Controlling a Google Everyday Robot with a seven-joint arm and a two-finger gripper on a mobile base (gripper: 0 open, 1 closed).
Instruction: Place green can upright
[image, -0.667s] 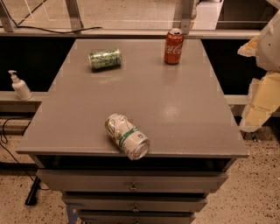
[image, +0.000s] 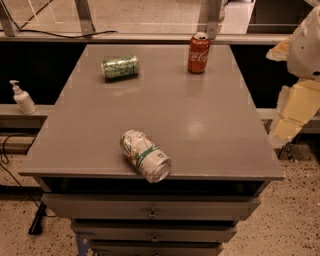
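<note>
White plastic pump bottle (image: 22, 98): on the ledge left of the grey metal table (image: 200, 125). Green mottled soda can (image: 120, 67): on its side, far left of the tabletop, long axis left-to-right, well apart from the gripper. White green-banded can (image: 145, 156): lying at the near edge. Red cola can (image: 198, 52): upright, roughly on the likely reach line. Gripper (image: 299, 105): beyond the table's right edge; open.

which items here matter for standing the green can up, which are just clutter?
Job: green can, on its side, back left of table; gripper, right edge of view, off the table.
Clutter: red can, upright, back right; white can, on its side, front edge; pump bottle, left ledge.
</note>
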